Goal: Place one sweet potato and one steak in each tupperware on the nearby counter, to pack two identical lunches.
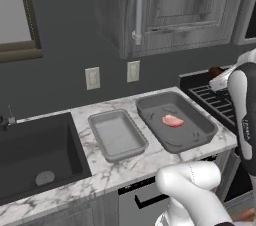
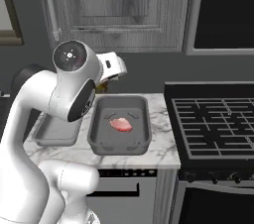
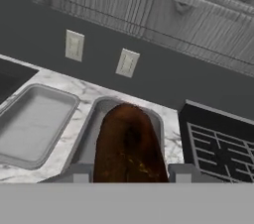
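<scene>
The white marble desk (image 1: 100, 170) sits under grey wood cupboards, with a black sink (image 1: 35, 155) on one side and a stove (image 2: 218, 114) on the other. Two grey tupperware trays lie side by side on it: the tray by the sink (image 1: 117, 135) is bare, and the tray by the stove (image 1: 175, 120) has one red steak (image 1: 172, 121) in it. Your gripper (image 3: 128, 171) is holding the dark brown sweet potato (image 3: 129, 143) between its fingers, up in the air above the tray by the stove. If you let go from this high, I think the sweet potato could bounce or roll over the low wall, or land on the steak. The sweet potato hides the steak and much of the tray floor from the hand camera. The arm hides part of the bare tray in the right base view.
</scene>
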